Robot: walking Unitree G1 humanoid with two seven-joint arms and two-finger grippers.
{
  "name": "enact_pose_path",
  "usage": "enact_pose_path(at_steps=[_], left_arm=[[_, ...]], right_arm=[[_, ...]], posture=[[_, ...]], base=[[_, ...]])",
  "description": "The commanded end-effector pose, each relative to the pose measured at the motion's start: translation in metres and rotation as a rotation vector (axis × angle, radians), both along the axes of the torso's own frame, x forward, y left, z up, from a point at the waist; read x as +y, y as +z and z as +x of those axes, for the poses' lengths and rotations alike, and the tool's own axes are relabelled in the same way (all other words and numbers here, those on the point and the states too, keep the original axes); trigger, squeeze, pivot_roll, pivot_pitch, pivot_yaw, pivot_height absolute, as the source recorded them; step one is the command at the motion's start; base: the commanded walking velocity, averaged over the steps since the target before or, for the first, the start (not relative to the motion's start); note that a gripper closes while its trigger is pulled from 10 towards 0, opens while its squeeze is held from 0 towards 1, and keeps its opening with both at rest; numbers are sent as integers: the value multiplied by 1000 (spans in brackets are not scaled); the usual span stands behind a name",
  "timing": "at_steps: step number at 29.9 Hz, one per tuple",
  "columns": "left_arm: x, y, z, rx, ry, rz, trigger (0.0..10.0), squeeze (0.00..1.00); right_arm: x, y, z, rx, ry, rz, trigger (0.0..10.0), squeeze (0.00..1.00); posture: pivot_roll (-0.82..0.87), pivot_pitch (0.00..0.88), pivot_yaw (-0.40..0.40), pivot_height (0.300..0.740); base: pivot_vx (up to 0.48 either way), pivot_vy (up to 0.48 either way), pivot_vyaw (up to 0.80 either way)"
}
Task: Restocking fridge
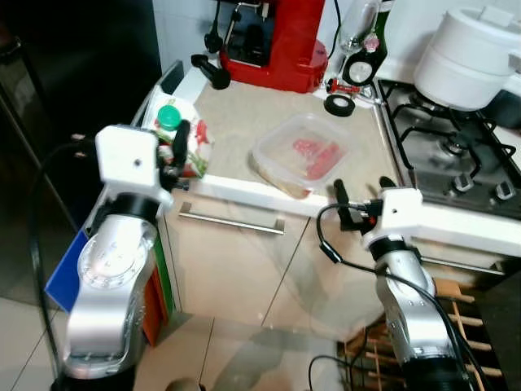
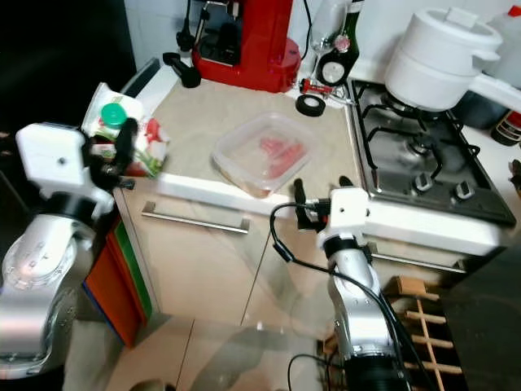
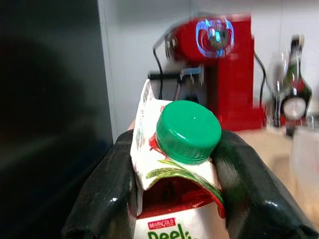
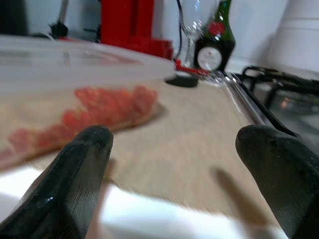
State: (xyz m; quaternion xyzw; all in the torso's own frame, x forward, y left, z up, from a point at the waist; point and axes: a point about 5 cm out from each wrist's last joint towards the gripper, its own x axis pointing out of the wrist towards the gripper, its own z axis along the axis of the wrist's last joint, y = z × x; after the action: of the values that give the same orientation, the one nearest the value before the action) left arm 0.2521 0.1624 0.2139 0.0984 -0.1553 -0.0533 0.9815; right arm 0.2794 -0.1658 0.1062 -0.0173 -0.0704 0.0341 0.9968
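A juice carton [image 1: 194, 145] with a green cap [image 3: 188, 131] is at the left corner of the counter [image 1: 244, 122]. My left gripper [image 3: 182, 199] is shut on it, one black finger on each side of the carton's top. A clear plastic container [image 1: 301, 155] holding red food sits mid-counter near the front edge. My right gripper [image 1: 362, 189] is open at that front edge, just right of the container [image 4: 75, 84], with nothing between its fingers [image 4: 75, 184].
The dark fridge [image 1: 81, 65] stands to the left. A red coffee machine [image 1: 277, 37], a bottle [image 2: 346, 45], a wine glass and a tape roll [image 1: 339, 104] line the counter's back. The hob [image 1: 456, 155] with a white pot [image 1: 472, 57] is at right. A cabinet handle [image 1: 232, 221] runs below.
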Motion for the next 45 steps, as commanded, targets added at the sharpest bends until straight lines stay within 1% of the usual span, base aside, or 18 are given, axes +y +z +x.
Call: enact_pose_path(at_steps=[1, 3, 6, 7, 11, 15, 16, 17, 19, 24, 25, 26, 28, 30, 32, 35, 36, 45], left_arm=[[-14, -1, 0, 5, -85, 36, 0, 0], [-21, -9, 4, 51, -125, 53, 0, 0], [-25, -21, 14, 108, -143, 32, 0, 0], [-26, -25, 17, 118, -145, 34, 10000, 0], [-27, -29, 24, 131, -161, 23, 10000, 0], [-35, -34, 33, 121, -178, 45, 10000, 0], [-39, -33, 37, 113, -183, 33, 10000, 0], [-39, -33, 37, 113, -183, 33, 10000, 0], [-44, -29, 41, 95, -212, 32, 10000, 0], [-40, -24, 50, 78, -222, 47, 10000, 0], [-39, -23, 52, 75, -213, 70, 10000, 0], [-39, -23, 52, 75, -213, 70, 10000, 0], [-37, -24, 58, 74, -187, 104, 10000, 0], [-36, -25, 59, 76, -175, 86, 10000, 0], [-35, -27, 59, 89, -162, 58, 10000, 0], [-35, -39, 59, 130, -118, -38, 10000, 0], [-35, -41, 59, 131, -109, -45, 10000, 0], [-37, -37, 61, 116, -119, -16, 10000, 0]], right_arm=[[-7, 8, -3, -30, -20, 7, 10000, 35], [-9, 7, -9, -23, -24, -3, 10000, 35], [-16, -3, -14, 18, -70, -6, 10000, 35], [-17, -4, -14, 23, -83, -3, 10000, 35], [-17, -1, -12, 5, -88, -20, 10000, 31], [-19, 2, -8, -16, -111, -48, 10000, 35], [-20, 3, -7, -26, -124, -58, 10000, 35], [-20, 3, -7, -26, -124, -58, 10000, 35], [-23, 3, -7, -35, -168, -49, 10000, 31], [-27, -1, -10, -37, -239, -16, 10000, 35], [-29, -2, -10, -34, -253, -7, 10000, 35], [-29, -2, -10, -34, -253, -7, 10000, 35], [-31, -4, -9, -30, -267, 4, 10000, 35], [-29, -4, -8, -32, -262, 5, 10000, 39], [-26, -3, -7, -35, -252, 6, 10000, 39], [-21, -1, -2, -41, -194, -15, 10000, 39], [-20, -1, -1, -41, -187, -17, 10000, 39], [-19, -1, 3, -35, -174, -14, 10000, 35]], posture=[[130, 0, -107, 740], [118, 0, -101, 740], [98, 0, -87, 740], [84, 0, -77, 740], [57, 0, -67, 740], [19, 0, -48, 740], [-2, 0, -35, 740], [-2, 0, -35, 740], [-23, 0, -7, 740], [-50, 0, 43, 740], [-50, 0, 56, 740], [-50, 0, 56, 740], [-48, 0, 58, 740], [-43, 0, 56, 740], [-37, 0, 48, 740], [-7, 0, -6, 740], [-5, 0, -12, 740], [0, 0, -17, 740]], base=[[0, 0, 0], [0, 0, 0], [0, 0, 0], [0, 0, 0], [0, 0, 0], [0, 0, 0], [0, 0, 0], [0, 0, 0], [0, 0, 0], [0, 0, 0], [0, 0, 0], [0, 0, 0], [0, 0, 0], [0, 0, 0], [0, 0, 0], [0, 0, 0], [0, 0, 0], [0, 0, 0]])
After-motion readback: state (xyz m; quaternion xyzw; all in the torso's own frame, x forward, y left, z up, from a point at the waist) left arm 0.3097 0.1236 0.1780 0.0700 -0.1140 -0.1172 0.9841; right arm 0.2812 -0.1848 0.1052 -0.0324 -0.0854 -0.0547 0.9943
